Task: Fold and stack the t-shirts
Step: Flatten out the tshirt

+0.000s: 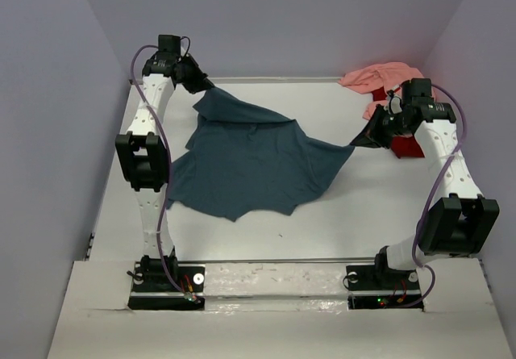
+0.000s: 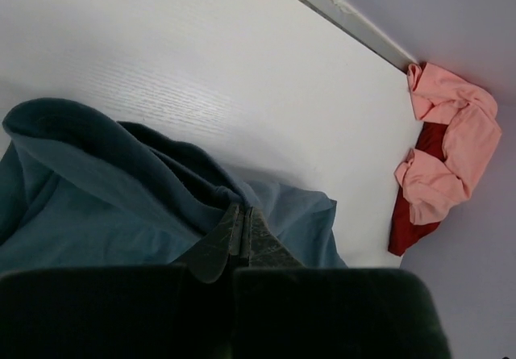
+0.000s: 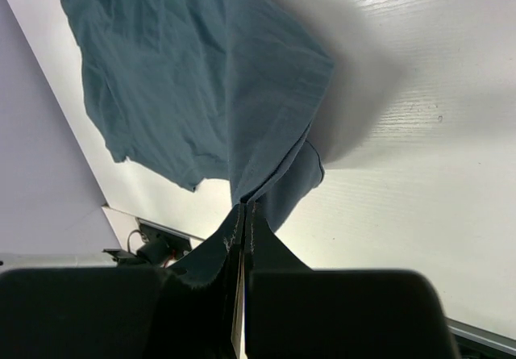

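Top view: teal shirt (image 1: 250, 161) is stretched between both arms, its long axis running from upper left to right of centre; left gripper (image 1: 197, 85) pinches one edge at upper left, right gripper (image 1: 372, 137) pinches the opposite edge at right, the middle sagging onto the counter (image 1: 339, 214); pink shirt (image 1: 375, 77) and red shirt (image 1: 407, 148) lie heaped at upper right, beside the right arm; left wrist view: gripper pressed together on teal cloth, which falls away to the left; right wrist view: gripper pinching a fold, the shirt spreading to upper left; laying it flat likely needs both arms moving together
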`<action>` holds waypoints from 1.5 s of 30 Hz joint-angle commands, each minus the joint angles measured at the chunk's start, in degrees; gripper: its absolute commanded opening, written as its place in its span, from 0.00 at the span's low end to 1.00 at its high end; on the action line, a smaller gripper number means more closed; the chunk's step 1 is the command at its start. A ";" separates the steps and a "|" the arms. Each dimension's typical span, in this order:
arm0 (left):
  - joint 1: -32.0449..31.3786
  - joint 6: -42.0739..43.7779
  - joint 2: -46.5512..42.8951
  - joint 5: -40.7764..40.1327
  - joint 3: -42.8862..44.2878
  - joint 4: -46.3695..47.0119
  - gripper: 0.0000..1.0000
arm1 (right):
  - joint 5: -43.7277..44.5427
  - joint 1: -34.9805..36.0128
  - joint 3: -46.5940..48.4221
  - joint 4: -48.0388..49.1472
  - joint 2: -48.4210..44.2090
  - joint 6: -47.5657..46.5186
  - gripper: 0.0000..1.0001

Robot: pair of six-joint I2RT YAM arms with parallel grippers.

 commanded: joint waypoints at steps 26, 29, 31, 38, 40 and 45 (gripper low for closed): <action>0.85 4.86 -38.38 -43.93 -4.82 10.03 0.00 | 9.57 -1.04 -2.89 -0.98 -3.65 -2.13 0.00; 1.46 4.34 -35.67 -45.27 -3.86 9.15 0.00 | 13.53 -2.09 -0.79 -0.81 -1.98 -2.04 0.00; 1.90 1.80 -31.37 -38.90 -4.21 11.15 0.00 | 15.63 -2.71 1.84 0.16 0.65 -2.21 0.00; -1.95 -13.76 -13.19 -16.36 0.60 26.36 0.00 | 21.53 -5.00 16.10 3.06 13.56 -1.69 0.00; -5.19 -15.69 -3.18 -13.99 15.63 27.16 0.00 | 22.59 -5.61 24.94 3.41 16.90 -0.81 0.00; -7.94 -27.37 5.74 -10.90 20.78 44.97 0.00 | 20.15 -8.33 52.83 2.10 30.87 2.43 0.00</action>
